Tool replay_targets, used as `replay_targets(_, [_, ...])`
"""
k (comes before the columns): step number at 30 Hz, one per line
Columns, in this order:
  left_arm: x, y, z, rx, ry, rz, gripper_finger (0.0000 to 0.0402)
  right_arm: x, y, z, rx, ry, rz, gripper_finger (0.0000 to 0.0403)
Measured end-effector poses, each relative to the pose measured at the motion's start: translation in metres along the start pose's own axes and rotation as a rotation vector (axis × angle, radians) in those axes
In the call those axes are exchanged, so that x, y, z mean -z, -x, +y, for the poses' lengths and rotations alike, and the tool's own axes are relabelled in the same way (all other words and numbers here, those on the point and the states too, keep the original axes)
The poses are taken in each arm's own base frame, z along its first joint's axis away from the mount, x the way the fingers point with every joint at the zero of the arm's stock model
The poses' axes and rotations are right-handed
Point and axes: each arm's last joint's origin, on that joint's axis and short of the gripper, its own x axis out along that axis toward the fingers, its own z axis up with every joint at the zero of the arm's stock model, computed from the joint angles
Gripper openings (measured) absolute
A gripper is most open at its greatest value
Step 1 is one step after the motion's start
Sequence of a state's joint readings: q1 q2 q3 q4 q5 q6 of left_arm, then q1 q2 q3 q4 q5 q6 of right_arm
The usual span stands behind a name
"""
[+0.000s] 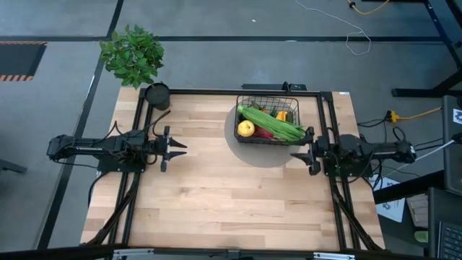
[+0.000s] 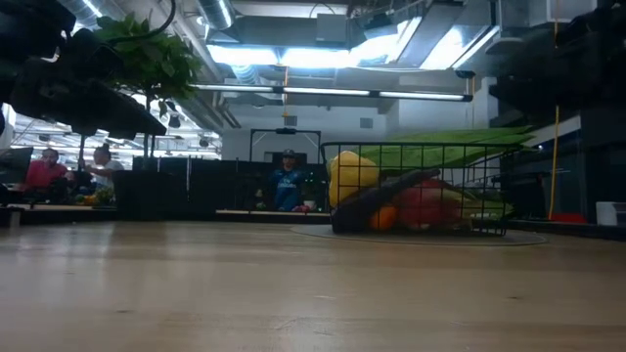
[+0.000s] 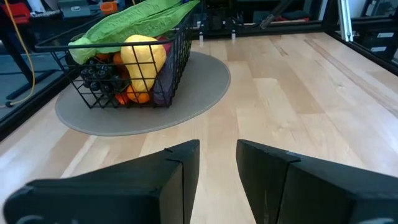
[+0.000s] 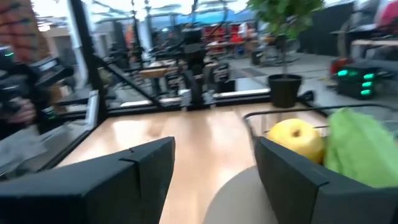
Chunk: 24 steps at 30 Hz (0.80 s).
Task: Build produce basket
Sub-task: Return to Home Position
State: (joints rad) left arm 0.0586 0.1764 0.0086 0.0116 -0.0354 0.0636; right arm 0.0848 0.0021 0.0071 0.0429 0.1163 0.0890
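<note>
The black wire basket [image 1: 266,97] stands on a round grey mat [image 1: 253,155] at the table's far right. It holds the produce: a yellow lemon [image 1: 246,128], a long green vegetable [image 1: 274,123] lying across the top, and orange and red pieces below. The left wrist view shows the basket [image 3: 99,93] with the lemon [image 3: 143,56] against its wire wall. My left gripper [image 1: 180,149] hangs open above the table's left middle, pointing across the table to the right, nothing between its fingers [image 3: 186,168]. My right gripper [image 1: 296,154] stands open just near the mat's right side, also holding nothing [image 4: 214,149].
A leafy potted plant [image 1: 132,54] stands at the table's far left corner, in a small round black pot. Black frame rails [image 1: 216,92] run along the table's far edge and sides. Bare wood lies between the grippers and toward the near edge. People show far off in the room [image 2: 288,181].
</note>
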Motion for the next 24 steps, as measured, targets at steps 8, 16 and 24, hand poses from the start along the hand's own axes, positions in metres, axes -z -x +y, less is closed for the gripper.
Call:
replay_targets(8, [0.0000,0.0000,0.0000,-0.001,-0.022,0.000,0.0098,0.0020,-0.0002,-0.0013,-0.068,0.063,0.025,0.0220])
replay_targets(16, [0.0000,0.0000,0.0001,-0.004,0.009,0.000,0.0098,0.0011,-0.0007,-0.0023,-0.014,0.023,0.016,0.0220])
replay_targets(24, [0.0000,0.0000,0.0001,-0.004,0.028,0.000,0.0098,0.0030,-0.0014,0.0000,-0.050,0.017,0.039,0.0220])
